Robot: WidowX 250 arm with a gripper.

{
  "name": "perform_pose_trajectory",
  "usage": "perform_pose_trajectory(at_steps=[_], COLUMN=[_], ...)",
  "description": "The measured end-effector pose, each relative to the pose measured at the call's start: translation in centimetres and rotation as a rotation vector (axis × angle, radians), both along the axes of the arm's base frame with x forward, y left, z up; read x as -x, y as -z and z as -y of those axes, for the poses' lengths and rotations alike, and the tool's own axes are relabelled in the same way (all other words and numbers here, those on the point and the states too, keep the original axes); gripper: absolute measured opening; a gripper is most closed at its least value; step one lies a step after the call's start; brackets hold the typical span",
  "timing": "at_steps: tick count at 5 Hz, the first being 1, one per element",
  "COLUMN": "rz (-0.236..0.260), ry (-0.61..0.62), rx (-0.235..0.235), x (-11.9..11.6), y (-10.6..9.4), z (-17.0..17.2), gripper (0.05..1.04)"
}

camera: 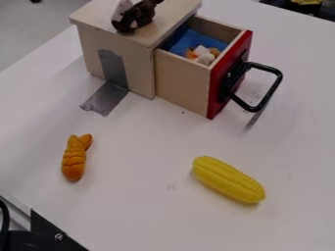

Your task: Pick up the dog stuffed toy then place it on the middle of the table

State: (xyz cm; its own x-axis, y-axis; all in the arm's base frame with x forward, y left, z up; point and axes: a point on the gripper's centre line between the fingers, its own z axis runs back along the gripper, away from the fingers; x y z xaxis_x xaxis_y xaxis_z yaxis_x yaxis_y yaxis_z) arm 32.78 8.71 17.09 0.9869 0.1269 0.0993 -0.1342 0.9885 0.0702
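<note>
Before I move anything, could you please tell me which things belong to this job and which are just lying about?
For the job:
- dark brown stuffed toy on the wooden box, or white-and-orange toy in the open drawer; I cannot tell which is the dog
- table, the destination

Lying about:
- yellow corn
- orange toy

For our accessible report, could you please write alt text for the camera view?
A brown stuffed animal is on a wooden box whose red-fronted drawer is open, a white-and-orange plush inside. Ahead, an orange toy and yellow corn cob lie on the table.
</note>
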Motion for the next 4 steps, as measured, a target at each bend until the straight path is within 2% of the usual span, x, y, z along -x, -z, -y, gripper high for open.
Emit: perform_pose_trajectory(at_steps=[1, 2, 3, 4], rz=[-0.035, -0.059, -0.067, -0.065], ry=[0.000, 0.032, 0.098, 0.112], rx=[0.010, 0.000, -0.002, -0.013], x=[0.0, -2.0, -4.6, -6.3], y=[1.1, 2.3, 3.0, 3.6], z=[0.0, 2.1, 5.0, 6.1], gripper=[1.001, 1.001, 1.001, 1.001])
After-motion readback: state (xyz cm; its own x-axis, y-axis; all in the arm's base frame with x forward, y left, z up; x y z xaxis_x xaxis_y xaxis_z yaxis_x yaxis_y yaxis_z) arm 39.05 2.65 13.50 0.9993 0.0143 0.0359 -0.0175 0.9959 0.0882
